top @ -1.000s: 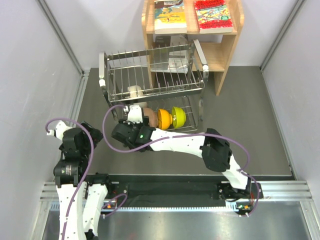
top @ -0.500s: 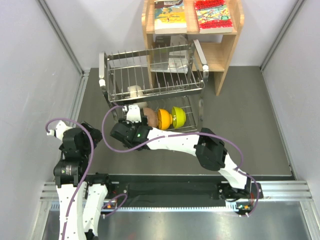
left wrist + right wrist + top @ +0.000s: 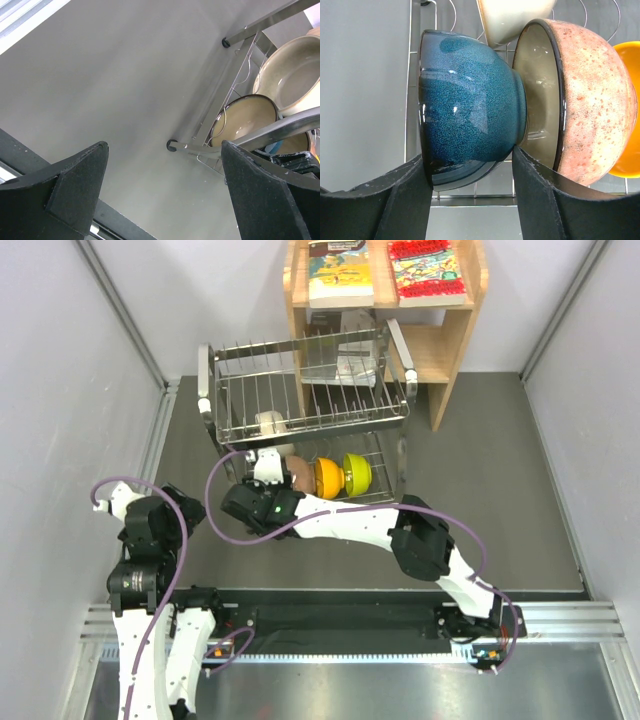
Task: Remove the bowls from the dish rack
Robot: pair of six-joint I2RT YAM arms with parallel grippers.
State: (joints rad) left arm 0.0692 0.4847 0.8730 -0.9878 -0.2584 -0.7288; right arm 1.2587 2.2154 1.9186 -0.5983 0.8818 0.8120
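Between the fingers of the right gripper [image 3: 472,167]: first bowl gripped, none unloaded yet.
Its pads press both sides of the teal-blue bowl [image 3: 465,100], which stands on edge in the dish rack [image 3: 300,390]. The pinkish-brown bowl [image 3: 590,100] sits beside the right finger, with orange [image 3: 627,100] and yellow-green [image 3: 357,472] beyond and cream [image 3: 512,17] ahead. The left gripper [image 3: 164,147] gapes empty.

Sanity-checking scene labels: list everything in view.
dish rack: 1, steel wire, far middle of table
cream-white bowl: 1, upper tier, left
teal bowl: 1, lower tier, leftmost
pinkish-brown bowl: 1, beside teal
orange bowl: 1, next along
yellow-green bowl: 1, rightmost
bookshelf: 1, wood, behind rack
books: 2, yellow, red, on shelf top
table: 1, dark grey
left gripper: black, open, above bare table
right gripper: black, straddling teal bowl
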